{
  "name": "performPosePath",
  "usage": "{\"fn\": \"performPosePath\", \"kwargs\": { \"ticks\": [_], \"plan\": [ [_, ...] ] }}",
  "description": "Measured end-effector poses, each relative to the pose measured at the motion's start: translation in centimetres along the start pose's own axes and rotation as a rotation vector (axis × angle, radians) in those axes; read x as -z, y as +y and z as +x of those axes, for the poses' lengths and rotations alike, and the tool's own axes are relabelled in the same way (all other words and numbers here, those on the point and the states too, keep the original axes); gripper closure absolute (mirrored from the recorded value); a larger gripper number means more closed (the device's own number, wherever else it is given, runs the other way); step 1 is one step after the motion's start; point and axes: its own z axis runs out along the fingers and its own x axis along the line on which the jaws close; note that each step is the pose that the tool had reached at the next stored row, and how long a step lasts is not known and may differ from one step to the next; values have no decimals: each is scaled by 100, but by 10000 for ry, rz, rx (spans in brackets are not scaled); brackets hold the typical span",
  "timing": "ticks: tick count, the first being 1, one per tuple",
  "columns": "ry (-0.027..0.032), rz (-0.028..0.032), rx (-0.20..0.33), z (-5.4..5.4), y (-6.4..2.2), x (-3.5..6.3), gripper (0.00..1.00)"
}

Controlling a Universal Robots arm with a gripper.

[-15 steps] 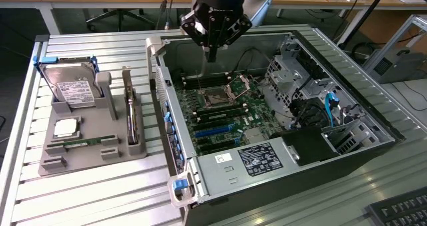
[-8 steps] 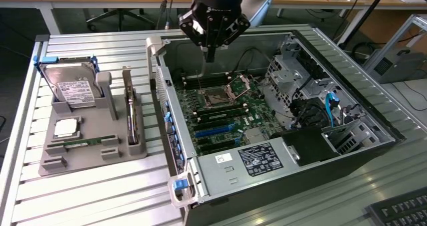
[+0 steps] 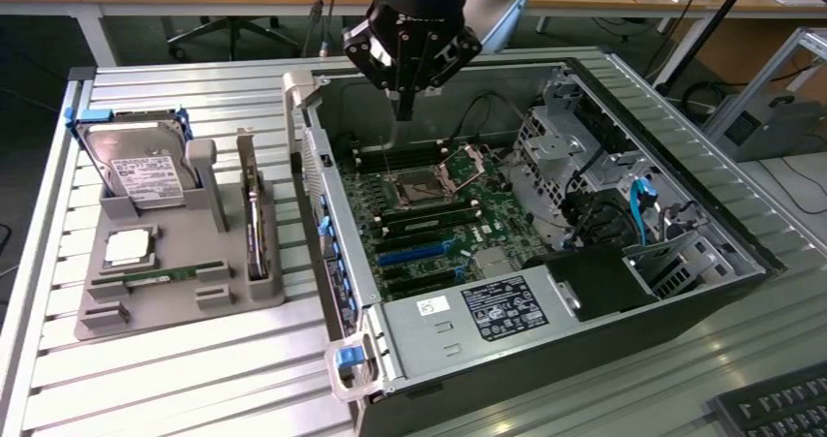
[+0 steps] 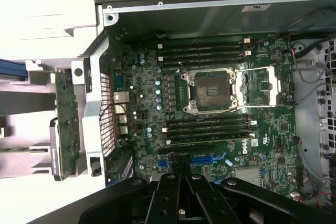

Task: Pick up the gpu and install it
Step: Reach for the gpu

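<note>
I saw the gripper (image 3: 403, 113) shut w/ nothing held, hanging over the open PC case (image 3: 723, 292). Its tips were above the mobo (image 3: 433, 229), near the CPU socket (image 3: 427, 187). The gpu (image 3: 255, 219) stood on edge in a slot of the grey holder (image 3: 168, 306) on the counter (image 3: 194, 379). That was on the exterior view's left of the case, well apart from the gripper. The same holder carried the hard drive (image 3: 142, 171), a CPU (image 3: 130, 248) and a RAM stick (image 3: 162, 277). On the wrist cam the gpu (image 4: 65, 124) sat just outside the case wall.
</note>
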Motion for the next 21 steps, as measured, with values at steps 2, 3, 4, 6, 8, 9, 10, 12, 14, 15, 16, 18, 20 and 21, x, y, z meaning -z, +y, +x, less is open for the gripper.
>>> {"fn": "performPosePath", "kwargs": {
  "ticks": [2,3,4,6,8,9,10,12,14,15,16,18,20,21],
  "plan": [
    [0,0,0,18,-2,1,89],
    [0,1,1,19,-2,1,89],
    [0,1,0,22,-2,1,89],
    [0,0,0,55,-5,2,89],
    [0,0,0,86,-8,3,89],
    [0,0,0,87,-8,3,89],
    [0,1,0,89,-8,3,89],
    [1,1,0,94,-8,3,89],
    [1,0,0,98,-9,3,89],
    [0,0,0,100,-9,3,89],
    [0,0,1,101,-9,3,89],
    [0,0,0,105,-9,3,89],
    [0,0,0,109,-9,3,89],
    [0,0,0,112,-10,3,89]
  ]
}}
